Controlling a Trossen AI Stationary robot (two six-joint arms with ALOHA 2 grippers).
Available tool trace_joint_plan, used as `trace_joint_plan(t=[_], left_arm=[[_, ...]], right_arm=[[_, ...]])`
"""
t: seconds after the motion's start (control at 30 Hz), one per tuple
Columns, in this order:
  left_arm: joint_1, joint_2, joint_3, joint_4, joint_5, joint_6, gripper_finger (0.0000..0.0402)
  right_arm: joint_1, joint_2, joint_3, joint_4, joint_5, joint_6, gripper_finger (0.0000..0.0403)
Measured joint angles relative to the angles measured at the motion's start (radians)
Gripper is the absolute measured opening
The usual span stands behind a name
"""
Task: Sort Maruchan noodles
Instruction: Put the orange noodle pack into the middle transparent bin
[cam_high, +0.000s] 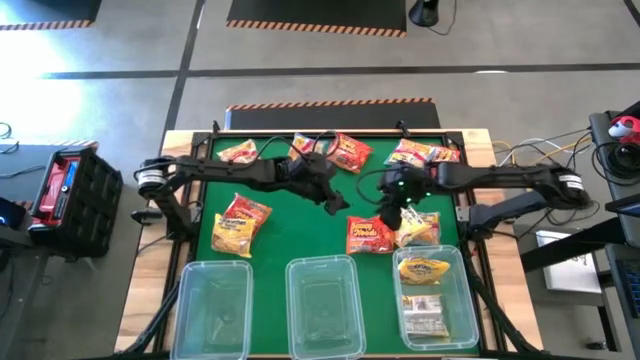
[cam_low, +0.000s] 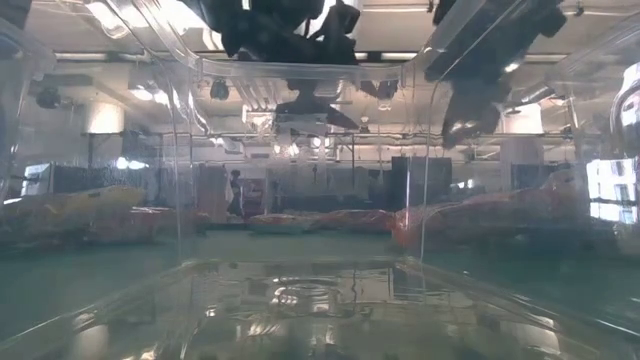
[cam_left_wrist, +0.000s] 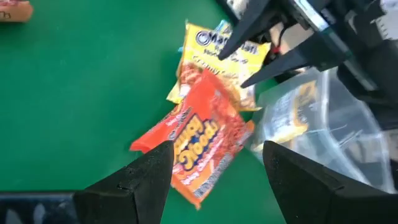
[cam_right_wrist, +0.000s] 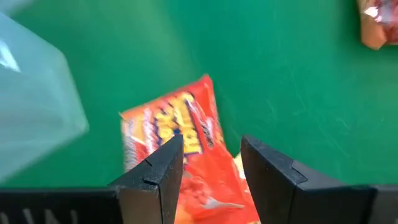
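Note:
A red noodles packet (cam_high: 369, 236) lies flat on the green table, its edge over a yellow packet (cam_high: 419, 228). My left gripper (cam_high: 338, 205) hovers open just to the left of them. In its wrist view the red packet (cam_left_wrist: 202, 143) shows between its spread fingers (cam_left_wrist: 217, 147). My right gripper (cam_high: 405, 214) hangs open above the same pair, and the red packet (cam_right_wrist: 180, 134) lies below its fingers (cam_right_wrist: 211, 142). More packets lie on the left (cam_high: 240, 222) and along the far edge (cam_high: 345, 152).
Three clear bins stand along the near edge: left (cam_high: 213, 305), middle (cam_high: 322, 305) and right (cam_high: 435, 295), the right one holding yellow packets. Bare green table lies between the left packets and the two grippers. The arms reach in from both sides and nearly meet.

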Motion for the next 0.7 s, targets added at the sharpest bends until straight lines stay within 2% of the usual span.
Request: trace_joint_plan(t=[0.07,0.33,0.57,0.7], left_arm=[[0.000,0.017,0.000,0.001,-0.001,0.004,0.0231],[-0.004,0.055,0.000,-0.002,-0.019,0.007,0.0231],[-0.004,0.044,0.000,0.000,-0.031,0.023,0.0231],[-0.006,0.039,0.000,-0.013,-0.031,0.019,0.0231]], right_arm=[[-0.001,0.054,0.018,-0.003,-0.005,-0.040,0.0148],[-0.002,0.248,0.122,-0.134,-0.132,-0.200,0.0148],[-0.002,0.322,0.157,-0.147,-0.313,-0.308,0.0148],[-0.005,0.352,0.157,-0.147,-0.323,-0.363,0.0148]])
